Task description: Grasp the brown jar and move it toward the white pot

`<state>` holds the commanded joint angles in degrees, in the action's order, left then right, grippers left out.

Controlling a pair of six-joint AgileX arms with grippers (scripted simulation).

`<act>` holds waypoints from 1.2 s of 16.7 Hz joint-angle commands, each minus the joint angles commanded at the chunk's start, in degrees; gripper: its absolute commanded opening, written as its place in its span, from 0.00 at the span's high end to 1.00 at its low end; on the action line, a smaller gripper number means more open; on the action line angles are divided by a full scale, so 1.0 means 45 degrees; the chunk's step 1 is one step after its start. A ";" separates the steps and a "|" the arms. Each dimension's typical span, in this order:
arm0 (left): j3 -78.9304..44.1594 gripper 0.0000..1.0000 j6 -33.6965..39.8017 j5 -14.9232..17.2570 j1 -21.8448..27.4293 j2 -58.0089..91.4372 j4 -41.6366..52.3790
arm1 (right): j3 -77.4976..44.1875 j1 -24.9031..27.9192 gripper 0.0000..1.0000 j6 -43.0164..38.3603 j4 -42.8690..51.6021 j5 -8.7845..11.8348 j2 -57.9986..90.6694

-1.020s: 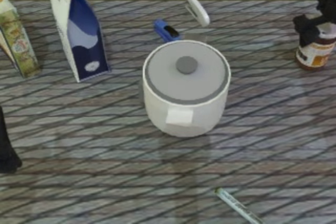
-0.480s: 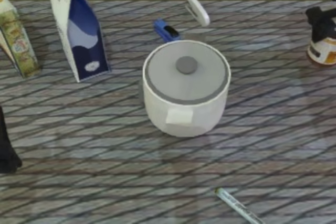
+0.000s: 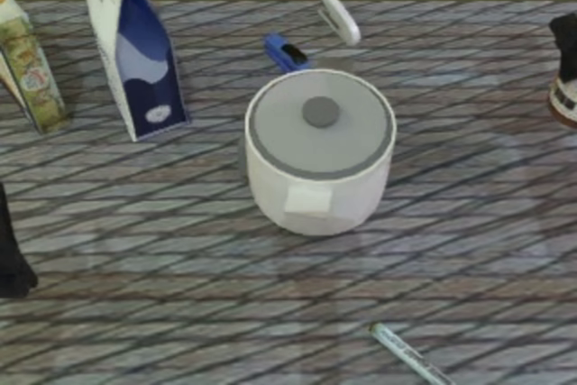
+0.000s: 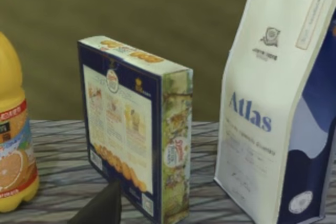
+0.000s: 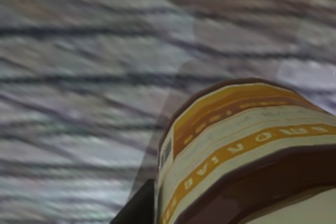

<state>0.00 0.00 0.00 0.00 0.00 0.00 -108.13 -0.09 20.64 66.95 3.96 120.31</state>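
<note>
Currently right claw (image 3: pixel 568 42) is clamped on the brown jar (image 3: pixel 565 101) at the desk's (image 3: pixel 180 223) 3 o'clock edge, carried clear, well apart from the white pot (image 3: pixel 320 152) at centre. Left claw (image 3: pixel 11 259) parked at 9; fingers: cannot tell.

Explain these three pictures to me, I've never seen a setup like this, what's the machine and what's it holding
Two robot arms work at a table. One camera looks down from above; the others ride on each wrist. In the middle stands the white pot, with a blue-and-white bag and a box on the left and a pen near the front. At the right edge the right pincer sits over the brown jar, which fills that wrist's picture. The left pincer waits at the left edge.
</note>
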 joint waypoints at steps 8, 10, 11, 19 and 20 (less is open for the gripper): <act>0.0000 0.00 0.0000 0.0000 0.0000 0.0000 0.0000 | 0.0620 0.0690 1.00 -0.1438 -0.0542 -0.0269 -0.0100; 0.0000 0.00 0.0000 0.0000 0.0000 0.0000 0.0000 | 0.1237 0.1300 1.00 -0.2875 -0.1016 -0.0530 -0.0233; 0.0000 0.00 0.0000 0.0000 0.0000 0.0000 0.0000 | 0.1583 0.1638 1.00 -0.3708 -0.1282 -0.0679 -0.0310; 0.0000 0.00 0.0000 0.0000 0.0000 0.0000 0.0000 | 0.3844 0.3835 1.00 -0.8444 -0.3008 -0.1651 -0.0875; 0.0000 0.00 0.0000 0.0000 0.0000 0.0000 0.0000 | 0.3869 0.3859 1.00 -0.8482 -0.3028 -0.1662 -0.0883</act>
<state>0.00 0.00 0.00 0.00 0.00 0.00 -90.72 17.28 -17.53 53.33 -3.52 116.34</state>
